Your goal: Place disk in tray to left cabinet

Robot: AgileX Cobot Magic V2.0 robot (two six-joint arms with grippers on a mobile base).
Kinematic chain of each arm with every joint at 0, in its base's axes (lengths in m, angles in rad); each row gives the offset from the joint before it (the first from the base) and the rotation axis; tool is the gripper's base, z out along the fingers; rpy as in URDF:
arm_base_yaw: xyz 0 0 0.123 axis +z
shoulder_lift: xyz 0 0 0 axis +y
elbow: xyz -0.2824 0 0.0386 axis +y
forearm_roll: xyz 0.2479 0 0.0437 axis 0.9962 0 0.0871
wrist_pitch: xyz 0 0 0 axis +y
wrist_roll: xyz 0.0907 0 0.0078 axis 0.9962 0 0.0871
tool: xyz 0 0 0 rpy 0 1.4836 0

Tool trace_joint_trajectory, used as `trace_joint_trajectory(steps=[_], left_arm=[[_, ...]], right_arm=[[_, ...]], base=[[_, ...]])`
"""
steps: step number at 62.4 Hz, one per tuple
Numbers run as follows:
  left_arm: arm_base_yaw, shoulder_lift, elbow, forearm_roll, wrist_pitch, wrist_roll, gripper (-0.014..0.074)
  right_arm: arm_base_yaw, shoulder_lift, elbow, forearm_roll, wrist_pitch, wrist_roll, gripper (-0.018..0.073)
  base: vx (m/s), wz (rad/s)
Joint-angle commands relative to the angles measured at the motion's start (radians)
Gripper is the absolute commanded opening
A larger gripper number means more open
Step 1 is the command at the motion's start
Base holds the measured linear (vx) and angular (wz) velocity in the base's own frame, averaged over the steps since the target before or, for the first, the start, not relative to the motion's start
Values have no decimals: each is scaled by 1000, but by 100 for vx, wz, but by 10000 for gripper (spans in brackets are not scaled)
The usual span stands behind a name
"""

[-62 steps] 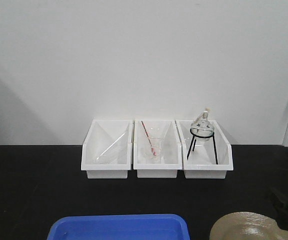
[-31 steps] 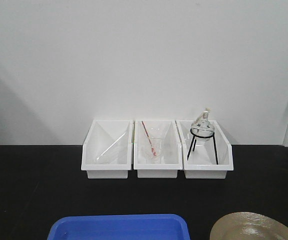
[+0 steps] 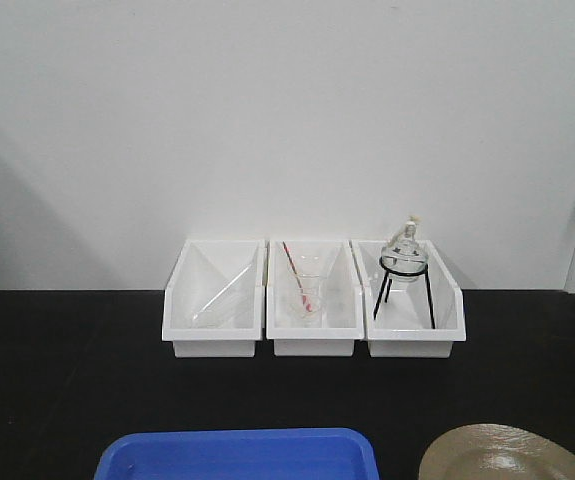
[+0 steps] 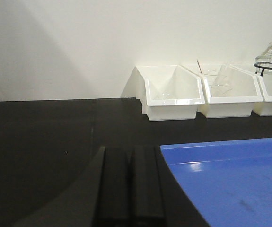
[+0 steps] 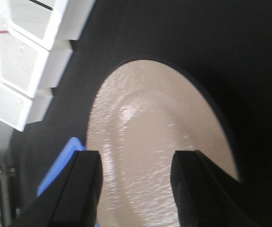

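Withdrawn from the front view, right hand [image 5: 136, 163] gapes over disk [image 5: 147, 106]; left hand [image 4: 130, 153] clenched.

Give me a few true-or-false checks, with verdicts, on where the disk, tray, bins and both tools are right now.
1. The disk lies inside the tray. False: it lies on the black table, right of the tray.
2. The right tool is open, with the disk showing between its fingers. True.
3. The left tool is gripping the tray's rim. False: it is shut on nothing, beside the tray.
4. The rightmost white bin holds a glass flask on a black stand. True.
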Motion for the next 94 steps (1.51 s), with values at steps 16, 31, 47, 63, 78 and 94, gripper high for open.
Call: trace_joint_trajectory(steps=[16, 31, 47, 63, 78, 94], left_arm=[[2, -5, 13, -1, -82, -10, -3], [2, -5, 13, -1, -82, -10, -3], [2, -5, 13, -1, -82, -10, -3], [2, -5, 13, -1, -82, -10, -3], [2, -5, 13, -1, -82, -10, -3], [2, -5, 13, -1, -82, -10, -3]], right_arm=[[-6, -21, -28, -177, -132, -29, 400], [-6, 79, -28, -146, -52, -53, 400], [23, 151, -28, -52, 18, -133, 400], [155, 164, -28, 6, -71, -152, 326], [174, 164, -28, 121, -50, -187, -14], [174, 103, -28, 342, 62, -241, -5]], base=[[0, 0], [0, 0], [0, 0], [0, 0], [0, 0], [0, 0]])
